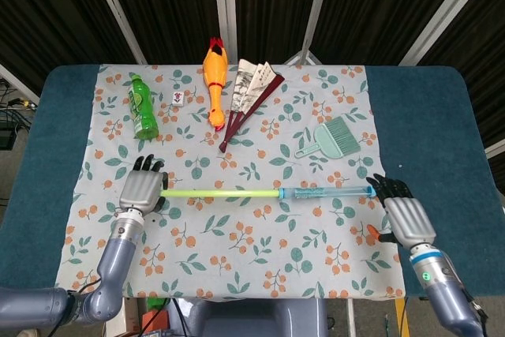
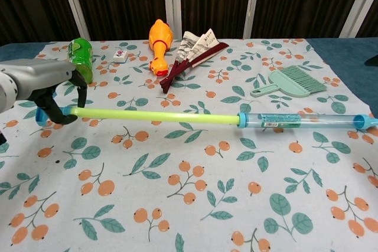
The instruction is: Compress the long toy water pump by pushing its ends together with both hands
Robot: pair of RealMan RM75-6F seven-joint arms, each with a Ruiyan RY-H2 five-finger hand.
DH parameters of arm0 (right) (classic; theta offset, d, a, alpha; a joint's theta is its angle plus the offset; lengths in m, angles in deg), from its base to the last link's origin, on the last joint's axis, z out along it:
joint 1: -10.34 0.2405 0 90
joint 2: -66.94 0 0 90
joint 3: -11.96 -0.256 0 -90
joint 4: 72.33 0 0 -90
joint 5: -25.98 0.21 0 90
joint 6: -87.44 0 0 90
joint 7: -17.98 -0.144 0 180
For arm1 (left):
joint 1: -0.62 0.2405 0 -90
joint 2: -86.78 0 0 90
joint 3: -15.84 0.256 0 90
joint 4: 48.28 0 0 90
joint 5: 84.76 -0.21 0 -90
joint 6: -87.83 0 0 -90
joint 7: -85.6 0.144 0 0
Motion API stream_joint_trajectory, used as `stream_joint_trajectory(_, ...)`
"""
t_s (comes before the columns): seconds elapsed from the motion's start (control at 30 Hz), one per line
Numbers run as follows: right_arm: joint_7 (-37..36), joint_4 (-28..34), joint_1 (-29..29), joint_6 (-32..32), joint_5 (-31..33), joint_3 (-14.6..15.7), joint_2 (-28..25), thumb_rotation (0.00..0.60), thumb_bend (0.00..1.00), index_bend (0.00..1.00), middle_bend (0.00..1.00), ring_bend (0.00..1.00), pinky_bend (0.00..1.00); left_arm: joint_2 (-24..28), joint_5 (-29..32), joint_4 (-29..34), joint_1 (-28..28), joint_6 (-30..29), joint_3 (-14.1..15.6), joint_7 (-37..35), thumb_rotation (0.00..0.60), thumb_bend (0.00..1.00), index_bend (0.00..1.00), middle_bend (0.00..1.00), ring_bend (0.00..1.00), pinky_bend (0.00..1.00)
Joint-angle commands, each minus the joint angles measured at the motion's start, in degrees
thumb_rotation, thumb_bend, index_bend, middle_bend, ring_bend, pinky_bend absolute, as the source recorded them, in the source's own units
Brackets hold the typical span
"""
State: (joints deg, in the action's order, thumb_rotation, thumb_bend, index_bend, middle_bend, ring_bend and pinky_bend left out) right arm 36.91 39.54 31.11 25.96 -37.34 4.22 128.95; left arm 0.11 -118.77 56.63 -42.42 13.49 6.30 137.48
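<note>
The long toy water pump lies across the floral cloth, a yellow-green rod [image 1: 221, 192] running into a clear blue tube [image 1: 325, 192]. In the chest view the rod [image 2: 153, 116] and tube [image 2: 298, 121] span nearly the full width. My left hand [image 1: 142, 191] grips the blue handle end at the left, fingers curled around it [image 2: 56, 105]. My right hand [image 1: 408, 217] sits just past the tube's pointed right tip [image 1: 371, 189], its fingers extended toward it and holding nothing. Whether they touch the tip I cannot tell. The chest view shows only a dark fingertip of the right hand, at its right edge.
Along the far side lie a green bottle [image 1: 142, 106], a small white tile [image 1: 181, 99], a rubber chicken [image 1: 215, 80] and a folded fan [image 1: 246, 94]. A teal hand brush [image 1: 331, 138] lies just beyond the tube. The orange tip at my right hand is its own thumb.
</note>
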Motion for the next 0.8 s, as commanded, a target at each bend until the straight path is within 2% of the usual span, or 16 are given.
stream_joint_trajectory(0.03,7.8,-2.6,5.3,1.4,7.5,-2.1,5.9,0.6,0.33,0.0,0.0,0.0,0.0,0.5,0.0,0.3,-0.1,0.3,0.4,0.1,0.6,0.51,0.59,0.17,0.0,0.05)
stream_joint_trajectory(0.13,11.5,-5.2,7.9,1.0,12.8,-2.8,9.0,0.6,0.33,0.02,0.0,0.0,0.0,0.9,0.3,0.2,-0.2,0.6,0.6,-0.1,0.6,0.51,0.59,0.17,0.0,0.05)
stream_joint_trajectory(0.3,15.4,-9.8,10.9,0.0,18.5,-3.3,12.9,0.6,0.33,0.15,0.0,0.0,0.0,1.3,0.4,-0.1,-0.4,1.0,1.1,-0.1,0.6,0.51,0.59,0.17,0.0,0.05)
stream_joint_trajectory(0.43,16.8,-12.6,12.5,-0.9,22.2,-3.9,15.3,0.6,0.33,0.21,0.0,0.0,0.0,1.9,0.3,0.0,-0.6,1.2,1.1,-0.3,0.6,0.51,0.59,0.17,0.0,0.05)
stream_joint_trajectory(0.6,17.9,-15.0,13.5,-1.6,24.3,-3.3,17.1,0.6,0.33,0.31,0.0,0.0,0.0,2.4,0.5,0.0,-0.9,1.4,1.2,-0.5,0.6,0.51,0.59,0.17,0.0,0.05)
stream_joint_trajectory(0.8,18.3,-17.6,14.2,-1.8,25.1,-2.4,18.9,0.6,0.33,0.32,0.0,0.0,0.0,2.8,0.5,0.0,-1.0,1.5,1.5,-0.8,0.6,0.51,0.59,0.17,0.0,0.05)
